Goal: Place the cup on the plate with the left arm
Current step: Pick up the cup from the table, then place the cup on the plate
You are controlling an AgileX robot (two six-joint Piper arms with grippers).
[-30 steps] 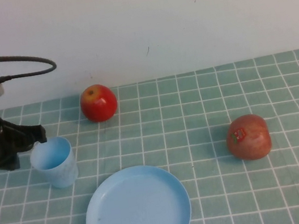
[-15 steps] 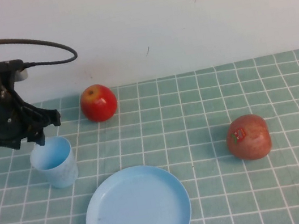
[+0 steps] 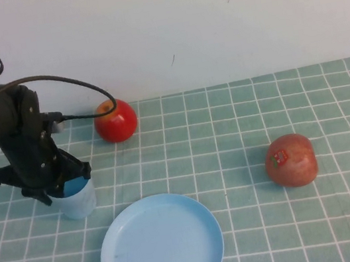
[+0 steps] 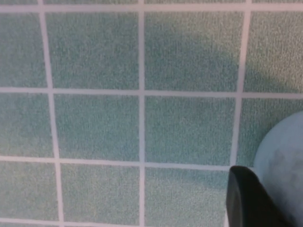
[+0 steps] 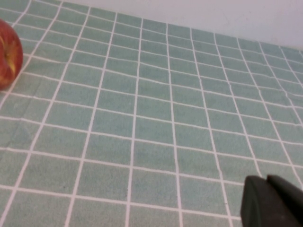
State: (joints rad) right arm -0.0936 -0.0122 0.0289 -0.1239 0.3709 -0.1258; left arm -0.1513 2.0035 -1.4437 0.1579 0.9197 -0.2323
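The light-blue cup [image 3: 79, 199] stands on the checked cloth at the left, just behind the left edge of the light-blue plate [image 3: 161, 246]. My left gripper [image 3: 61, 183] has come down over the cup's mouth and hides its rim. In the left wrist view one black finger [image 4: 244, 196] sits right beside the cup's wall [image 4: 284, 161]; the other finger is out of view. The jaws are closing on the cup's wall. My right gripper [image 5: 266, 183] shows only in its wrist view, shut and empty above the cloth.
A red apple [image 3: 115, 120] lies behind the cup near the wall. A second, duller apple with a sticker [image 3: 291, 160] lies at the right and also shows in the right wrist view. A white wall bounds the back.
My left arm has swung from the far left toward the right and down, from beside the cup to right over its mouth. The cup has shifted slightly to the right; the plate and the apples have not moved.
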